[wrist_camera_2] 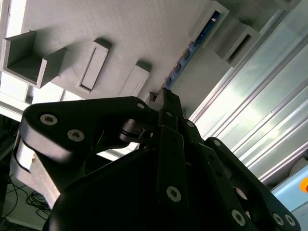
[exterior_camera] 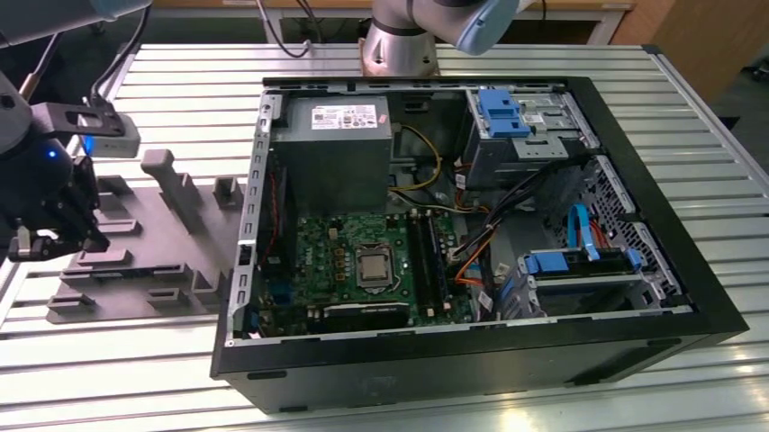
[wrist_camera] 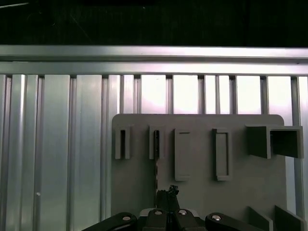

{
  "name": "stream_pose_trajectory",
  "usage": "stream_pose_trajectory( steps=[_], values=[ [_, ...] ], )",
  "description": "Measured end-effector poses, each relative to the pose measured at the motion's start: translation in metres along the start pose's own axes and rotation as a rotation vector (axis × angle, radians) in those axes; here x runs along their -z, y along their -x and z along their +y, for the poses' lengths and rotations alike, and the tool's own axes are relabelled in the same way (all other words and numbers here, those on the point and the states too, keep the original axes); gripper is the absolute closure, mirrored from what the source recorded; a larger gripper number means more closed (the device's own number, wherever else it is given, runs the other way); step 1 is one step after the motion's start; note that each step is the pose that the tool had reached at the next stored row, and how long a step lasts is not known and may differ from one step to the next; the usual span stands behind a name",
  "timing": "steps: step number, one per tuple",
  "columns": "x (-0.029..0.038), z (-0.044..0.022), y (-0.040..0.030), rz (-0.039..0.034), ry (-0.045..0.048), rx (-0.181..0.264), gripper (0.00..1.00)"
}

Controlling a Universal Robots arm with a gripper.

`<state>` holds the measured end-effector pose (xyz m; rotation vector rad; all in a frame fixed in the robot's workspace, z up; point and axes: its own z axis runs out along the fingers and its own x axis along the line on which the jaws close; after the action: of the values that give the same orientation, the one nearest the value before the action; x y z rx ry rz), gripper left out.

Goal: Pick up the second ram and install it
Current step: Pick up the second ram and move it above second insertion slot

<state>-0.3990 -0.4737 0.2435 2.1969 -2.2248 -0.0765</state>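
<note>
In the exterior view the gripper (exterior_camera: 54,245) hangs over the tray (exterior_camera: 144,265), at nine o'clock from the case (exterior_camera: 481,360). Its fingers (wrist_camera_2: 166,98) are closed together, empty. In the second wrist view the ram (wrist_camera_2: 190,50) stands edgewise in a tray slot, just beyond them.

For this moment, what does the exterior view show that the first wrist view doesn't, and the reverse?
Exterior view: the open computer case with its motherboard. First wrist view: a thin dark strip, likely the second ram, on edge in a tray block. Both: the gripper at the grey tray on the slatted table.
</note>
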Motion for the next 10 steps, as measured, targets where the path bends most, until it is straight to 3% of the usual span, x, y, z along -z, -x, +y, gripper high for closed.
stream_pose_trajectory(
  steps=[10],
  values=[
    [-0.0056, -0.0003, -0.0017, -0.0001, -0.0001, 0.0, 0.89]
  ],
)
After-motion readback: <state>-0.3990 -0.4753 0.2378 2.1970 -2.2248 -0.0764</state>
